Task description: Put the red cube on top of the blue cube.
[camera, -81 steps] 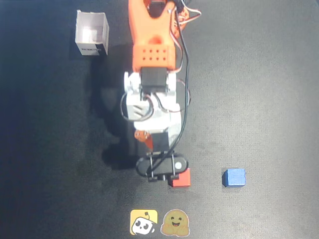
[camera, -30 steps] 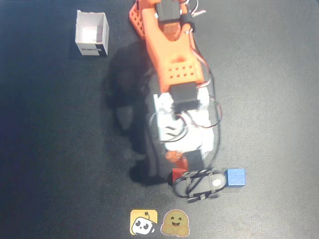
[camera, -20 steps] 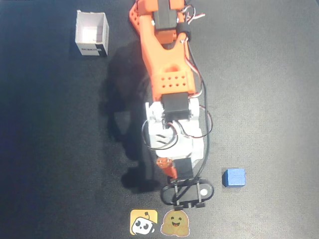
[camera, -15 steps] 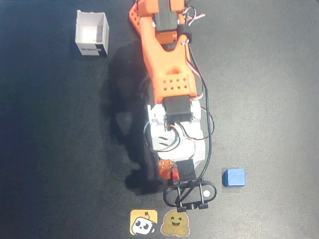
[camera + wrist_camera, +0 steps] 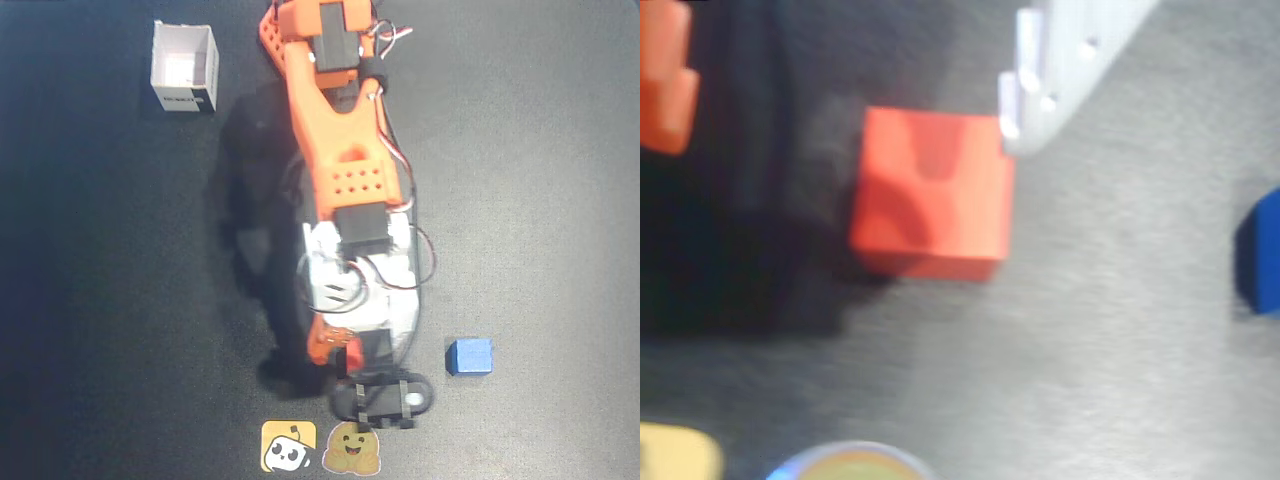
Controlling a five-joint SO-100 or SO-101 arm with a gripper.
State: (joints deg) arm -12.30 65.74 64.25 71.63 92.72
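While the gripper (image 5: 890,150) stands spread above the red cube (image 5: 930,195) without clamping it, white finger (image 5: 1060,70) clear of it, closing off-centre could twist it away, leaving the blue cube (image 5: 1262,255) well apart, bare.

We saw bare tabletop (image 5: 540,200) between the red cube (image 5: 931,193) and the blue cube (image 5: 469,356); 2 stickers (image 5: 320,446) lay nearby.
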